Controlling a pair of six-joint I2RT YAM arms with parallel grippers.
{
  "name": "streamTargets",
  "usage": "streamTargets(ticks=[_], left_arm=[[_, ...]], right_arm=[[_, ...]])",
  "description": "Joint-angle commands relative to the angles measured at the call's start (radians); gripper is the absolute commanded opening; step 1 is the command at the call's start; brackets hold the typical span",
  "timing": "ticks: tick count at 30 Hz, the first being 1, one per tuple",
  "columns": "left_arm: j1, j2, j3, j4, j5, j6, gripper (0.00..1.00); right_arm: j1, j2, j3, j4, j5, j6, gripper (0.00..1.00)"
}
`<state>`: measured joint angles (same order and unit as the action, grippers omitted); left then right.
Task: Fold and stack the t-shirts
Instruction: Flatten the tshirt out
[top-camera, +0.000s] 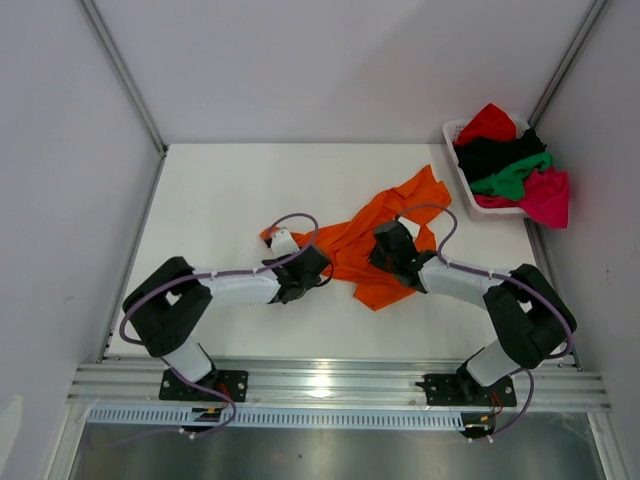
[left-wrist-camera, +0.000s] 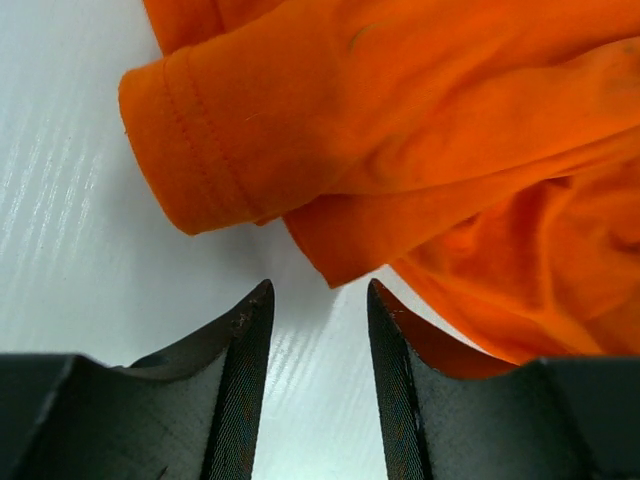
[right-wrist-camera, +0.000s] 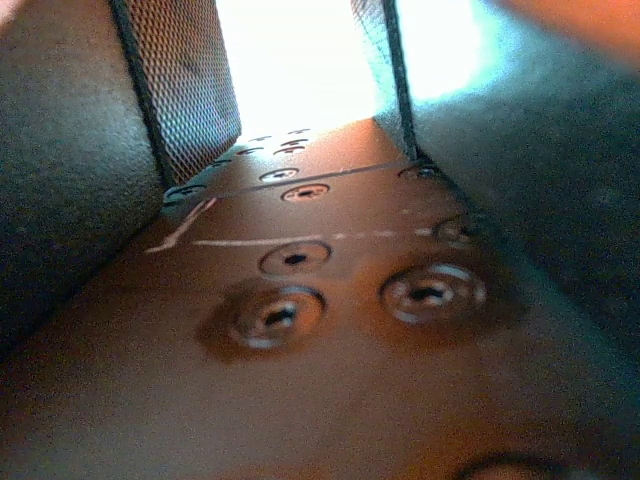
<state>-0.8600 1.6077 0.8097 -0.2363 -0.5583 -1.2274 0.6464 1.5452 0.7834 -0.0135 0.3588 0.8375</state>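
Left wrist view showed the left claw (left-wrist-camera: 318, 290) open, its two dark fingers parted with only bare white table (left-wrist-camera: 70, 250) between them and nothing held. Just ahead of the fingertips lay the orange t-shirt (left-wrist-camera: 420, 130). A folded edge of it pointed down toward the gap, a hemmed sleeve cuff (left-wrist-camera: 170, 150) lay ahead and to one side, and bunched cloth ran close past the outer side of the other finger.

From the top external view, the left claw (top-camera: 300, 275) sat low at the near edge of the crumpled orange t-shirt (top-camera: 350, 245). The right claw (top-camera: 392, 250) rested on top of the same shirt, a little beyond it and beside it. The shirt spread away from both claws toward the far right.

Right wrist view had the right claw (right-wrist-camera: 300, 80) with its jaws apart. Only bright glare showed between the fingers, and an orange cast lay over its palm.

Well beyond the right claw, at the far right corner, stood a white basket (top-camera: 452, 130). It held the red t-shirt (top-camera: 488, 122), black t-shirt (top-camera: 495, 152), green t-shirt (top-camera: 515, 175) and magenta t-shirt (top-camera: 548, 195), the last one hanging over its rim.
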Motion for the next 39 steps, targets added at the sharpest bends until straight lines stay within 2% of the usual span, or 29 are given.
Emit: streamTargets(ticks=[1,12,21,28,33,39], left_arm=[[-0.008,0.006,0.036,0.040,-0.032,0.019,0.46],[-0.008,0.003,0.031,0.032,-0.063,0.025,0.42],[-0.008,0.053,0.062,0.069,-0.097,0.085,0.31],[-0.008,0.098,0.086,0.083,-0.114,0.123,0.01],[-0.008,0.084,0.089,0.066,-0.123,0.137,0.01],[-0.007,-0.058,0.111,0.015,-0.195,0.216,0.01]], right_arm=[[0.007,-0.017,-0.004,0.017,0.028,0.002,0.37],[0.019,-0.008,-0.007,0.023,0.028,0.011,0.37],[0.032,0.001,-0.007,0.023,0.034,0.009,0.37],[0.036,0.007,-0.009,0.024,0.035,0.011,0.37],[0.039,0.010,-0.009,0.027,0.046,0.000,0.37],[0.039,-0.005,0.007,0.050,0.104,-0.069,0.37]])
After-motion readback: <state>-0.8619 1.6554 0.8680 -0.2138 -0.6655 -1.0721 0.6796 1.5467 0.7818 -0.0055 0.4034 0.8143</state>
